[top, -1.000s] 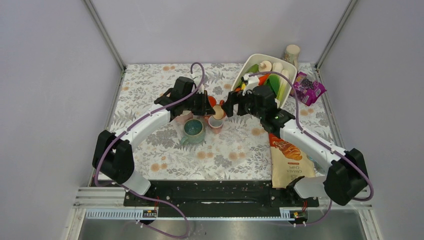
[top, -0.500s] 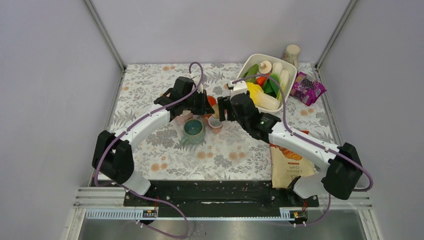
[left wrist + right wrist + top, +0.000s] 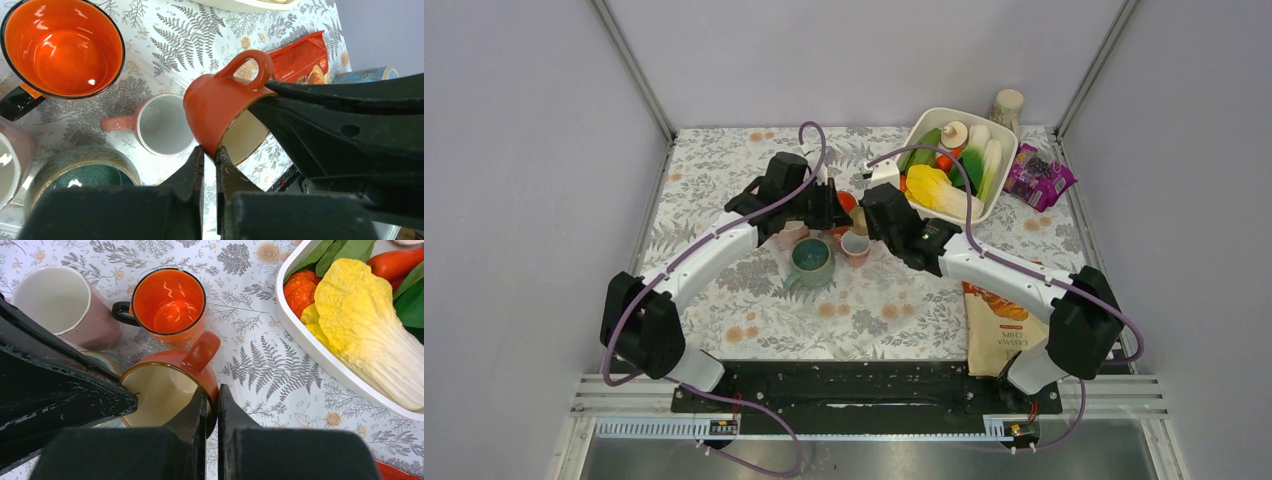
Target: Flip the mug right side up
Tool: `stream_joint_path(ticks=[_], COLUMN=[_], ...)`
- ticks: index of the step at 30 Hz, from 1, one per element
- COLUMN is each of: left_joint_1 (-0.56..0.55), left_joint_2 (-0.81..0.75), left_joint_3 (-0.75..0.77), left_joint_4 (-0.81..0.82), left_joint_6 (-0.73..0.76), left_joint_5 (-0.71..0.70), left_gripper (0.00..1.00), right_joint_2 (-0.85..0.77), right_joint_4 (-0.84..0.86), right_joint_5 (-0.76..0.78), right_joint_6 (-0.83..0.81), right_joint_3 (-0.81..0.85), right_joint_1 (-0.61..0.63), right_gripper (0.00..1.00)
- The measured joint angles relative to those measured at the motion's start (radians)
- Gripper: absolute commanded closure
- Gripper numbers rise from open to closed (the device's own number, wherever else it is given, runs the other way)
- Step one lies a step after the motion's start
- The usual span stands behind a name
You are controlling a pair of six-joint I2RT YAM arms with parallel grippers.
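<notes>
Near right: one flat, glossy orange crisp packet [image 3: 1001, 330].
Centre: five glazed cups and mugs.
- One speckled teal mug [image 3: 82, 172].
- One small pink cup [image 3: 160, 122], white inside.
- One red mug [image 3: 220, 107], cream inside, loop handle, tilted mid-cluster. The left gripper [image 3: 209, 162] and right gripper [image 3: 212, 400] are each pinched onto its rim.
- One pale pink mug [image 3: 65, 305].
- One orange mug [image 3: 167, 302], black-rimmed.

Far right: one white tub [image 3: 320, 357], oblong, holding vegetables [image 3: 360, 320].
</notes>
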Motion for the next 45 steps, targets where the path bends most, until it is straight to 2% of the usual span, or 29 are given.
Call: stream_joint_path(ticks=[2,4,5,8,10,12,16,19,22,27,33,45], left_joint_1=[0.001,0.003,0.005,0.026,0.063,0.146,0.362,0.466,0.516,0.595,0.693,0.699], left_joint_2=[-0.013,-0.035,-0.053,-0.122,-0.151,-0.164,-0.169,-0.170,-0.170,-0.171,-0.151,-0.144], left_joint_3=[0.000,0.000,0.000,0.012,0.046,0.096,0.150,0.150,0.142,0.078,0.049,0.037], left_joint_4=[-0.008,-0.025,-0.043,-0.132,-0.204,-0.273,-0.379,-0.436,-0.455,-0.454,-0.458,-0.438], left_joint_6=[0.018,0.066,0.097,0.192,0.247,0.299,0.397,0.462,0.523,0.590,0.611,0.617], left_joint_5=[0.015,0.055,0.073,0.137,0.207,0.297,0.425,0.439,0.418,0.387,0.390,0.409], left_gripper=[0.41,0.20,0.12,0.01,0.01,0.01,0.01,0.01,0.01,0.01,0.01,0.01], right_joint_2=[-0.001,-0.008,-0.015,-0.051,-0.079,-0.105,-0.102,-0.021,0.139,0.302,0.449,0.612], right_joint_4=[-0.010,-0.020,-0.037,-0.082,-0.116,-0.167,-0.338,-0.519,-0.655,-0.745,-0.758,-0.689], right_joint_5=[0.001,-0.010,-0.021,-0.089,-0.157,-0.265,-0.569,-0.800,-0.921,-0.957,-0.964,-0.932], right_joint_6=[-0.028,-0.081,-0.123,-0.269,-0.374,-0.507,-0.764,-0.975,-1.138,-1.270,-1.347,-1.360], right_joint_3=[0.011,0.014,0.014,0.010,0.010,0.011,0.052,0.155,0.317,0.421,0.465,0.543], right_joint_1=[0.002,0.001,-0.002,-0.008,-0.009,-0.010,-0.011,-0.006,0.011,0.065,0.132,0.141], right_gripper=[1.00,1.00,1.00,1.00,1.00,1.00,1.00,1.00,1.00,1.00,1.00,1.00])
